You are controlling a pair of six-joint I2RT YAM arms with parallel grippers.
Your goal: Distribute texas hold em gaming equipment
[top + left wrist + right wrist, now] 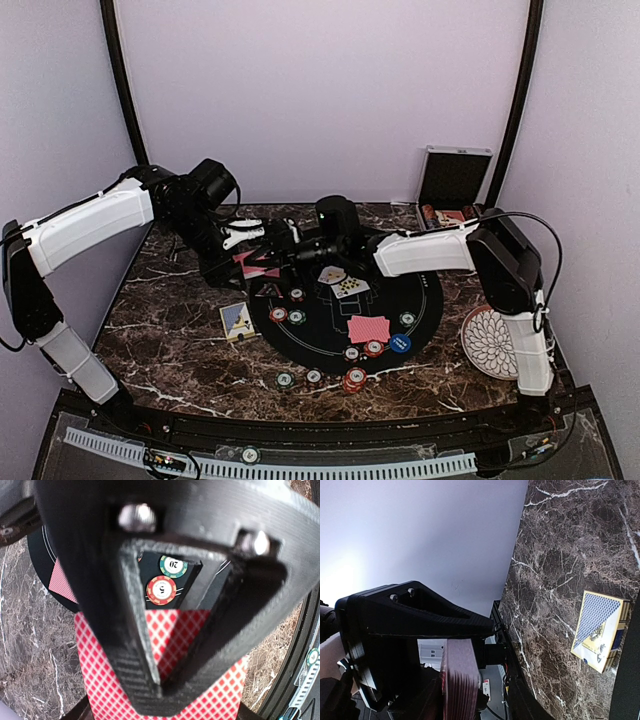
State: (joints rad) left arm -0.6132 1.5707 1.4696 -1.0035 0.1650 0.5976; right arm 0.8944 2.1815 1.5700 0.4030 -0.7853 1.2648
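The left hand (157, 682) is clamped together on a deck of red-backed playing cards (100, 680), held above the left part of the round black mat (430, 300) on the dark marble worktop (170, 340). Only the left wrist view gives readable writing. Through the gap between the fingers it shows a green chip (173, 565) marked "20" and a red chip (161, 590) marked "5", lying just beside each other on the mat.

The right hand (290, 250) reaches in from the right and meets the left hand above the mat's upper left. I cannot tell how its jaws stand. Its wrist view shows the deck edge-on as a pink stack among black finger parts. At the right of that frame a blue-backed card box (599, 630) lies on the marble, its print too small to read.

Only the top view shows these:
- a small pile of red-backed cards (368, 328) and some face-up cards (345, 283) on the mat
- a blue button (400, 342) near the mat's lower right edge
- an open silver case (455, 180) at the upper right
- a white patterned plate (488, 342) at the right
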